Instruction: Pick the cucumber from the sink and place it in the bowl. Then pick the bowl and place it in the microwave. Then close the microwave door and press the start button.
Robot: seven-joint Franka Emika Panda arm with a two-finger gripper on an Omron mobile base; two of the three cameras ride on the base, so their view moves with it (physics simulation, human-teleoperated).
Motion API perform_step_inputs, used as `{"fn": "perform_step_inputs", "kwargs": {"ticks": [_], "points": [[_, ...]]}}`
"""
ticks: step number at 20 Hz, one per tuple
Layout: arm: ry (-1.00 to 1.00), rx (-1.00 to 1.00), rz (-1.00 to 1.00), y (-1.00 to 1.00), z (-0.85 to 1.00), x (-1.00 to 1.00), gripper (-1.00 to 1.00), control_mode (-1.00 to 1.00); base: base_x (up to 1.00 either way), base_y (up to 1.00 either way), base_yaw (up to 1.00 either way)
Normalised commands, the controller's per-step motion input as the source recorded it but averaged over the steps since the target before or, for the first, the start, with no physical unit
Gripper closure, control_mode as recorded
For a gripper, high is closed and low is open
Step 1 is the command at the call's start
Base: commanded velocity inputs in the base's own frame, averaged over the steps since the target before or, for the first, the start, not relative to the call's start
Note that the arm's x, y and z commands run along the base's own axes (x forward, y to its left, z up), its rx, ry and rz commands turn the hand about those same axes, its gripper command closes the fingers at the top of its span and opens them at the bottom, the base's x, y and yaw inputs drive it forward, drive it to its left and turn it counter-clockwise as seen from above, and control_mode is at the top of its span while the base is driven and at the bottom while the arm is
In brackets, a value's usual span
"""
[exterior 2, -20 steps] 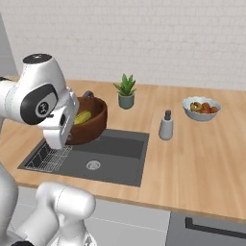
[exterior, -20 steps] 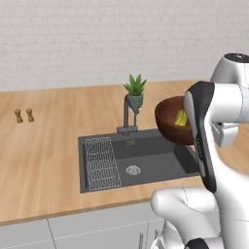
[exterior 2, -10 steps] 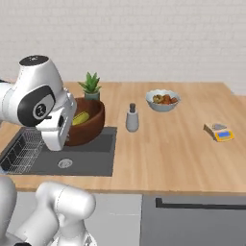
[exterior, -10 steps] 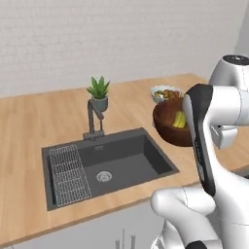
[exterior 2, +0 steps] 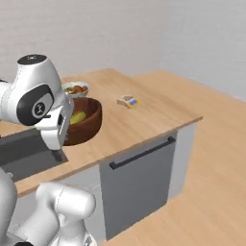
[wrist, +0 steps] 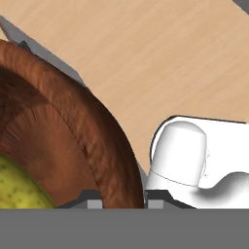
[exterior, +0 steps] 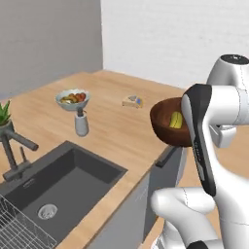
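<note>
The dark reddish-brown wooden bowl (exterior: 165, 130) hangs in the air off the counter's corner, with the yellow-green cucumber (exterior: 176, 120) lying inside it. In the right base view the bowl (exterior 2: 88, 123) and the cucumber (exterior 2: 78, 116) sit just beside my white forearm. In the hand view my gripper (wrist: 121, 203) is shut on the bowl's rim (wrist: 99, 133), one fingertip on each side of the wall, and the cucumber (wrist: 19, 188) shows at the lower left. The dark grey sink (exterior: 68, 182) lies at the lower left, near the bowl. The microwave is out of view.
On the wooden counter stand a pale fruit bowl (exterior: 72, 98), a grey bottle (exterior: 81, 125) and a small yellow and blue item (exterior: 132, 101). The faucet (exterior: 14, 146) and a wire rack (exterior: 19, 228) are by the sink. A grey cabinet front with a bar handle (exterior 2: 141, 153) sits under the counter end.
The whole picture has swung, so the base has moved: sink and plant slid left and the counter's end and open floor came in. The bowl stays in the gripper.
</note>
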Motion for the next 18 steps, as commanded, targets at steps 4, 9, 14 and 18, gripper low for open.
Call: {"fn": "perform_step_inputs", "kwargs": {"ticks": [4, 9, 14, 18], "points": [[0.00, 0.00, 0.00, 0.00, 0.00, 0.00, 1.00, 1.00, 0.00, 0.00, -1.00], [0.00, 0.00, 0.00, 0.00, 0.00, 0.00, 1.00, 1.00, 0.00, 0.00, -1.00], [0.00, 0.00, 0.00, 0.00, 0.00, 0.00, 1.00, 1.00, 0.00, -0.02, -0.98], [0.00, 0.00, 0.00, 0.00, 0.00, 0.00, 1.00, 1.00, 0.09, -0.03, -0.89]]}}
